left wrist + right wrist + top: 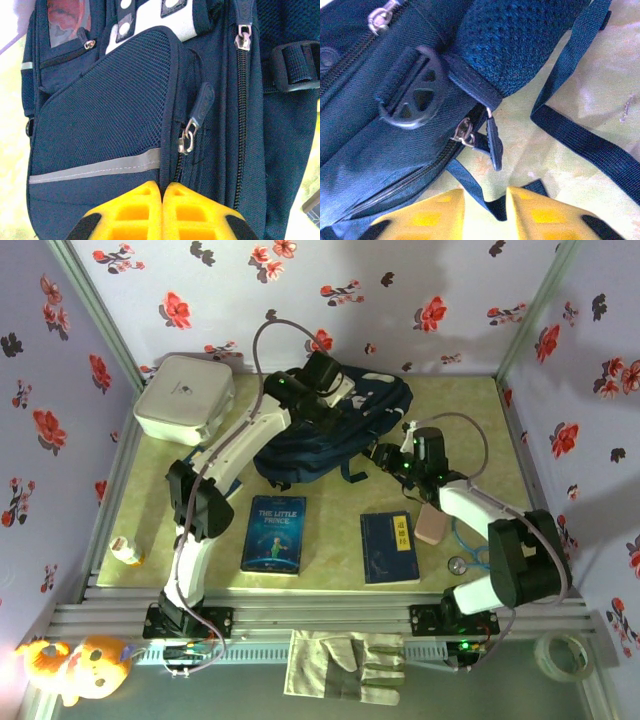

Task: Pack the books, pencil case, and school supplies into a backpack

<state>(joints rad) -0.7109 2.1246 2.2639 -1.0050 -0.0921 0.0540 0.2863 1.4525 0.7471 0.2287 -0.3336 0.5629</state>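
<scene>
The left hand [162, 187] is closed. Its two yellow fingers [135, 212] meet along their visible length, and nothing shows between them. The hand points at the navy fabric of the backpack [300, 445], just below a mesh pocket [110, 100] and a grey reflective stripe [95, 167]. A metal zipper slider with a dark pull tab [200, 102] lies just beyond the fingertips, apart from them.

The right hand [486, 196] has its fingers apart with a narrow gap between them. A thin strap loop [470, 182] of the backpack runs through this gap. Whether the fingers touch it cannot be told. A second pull tab [493, 145] hangs just beyond the fingertips, at the near right edge of the backpack. A round black buckle [412, 100] sits to its left. A wider strap [580, 135] lies on the table [335, 540].

Position of items, top view:
- The backpack lies flat at the far centre of the table, and both hands are at it.
- The Little Prince book [273, 533] lies flat, cover up, on the near side of the backpack, left of centre.
- The navy book [390, 547], with a yellow label strip, lies flat to the right of the first book, apart from it.
- The pencil case [431, 524], pale pink, lies just beside the far right corner of the navy book, close to the right arm.
- A white box [183, 398] stands at the far left corner.
- A work glove [345, 662] lies on the near side of the arm bases.
</scene>
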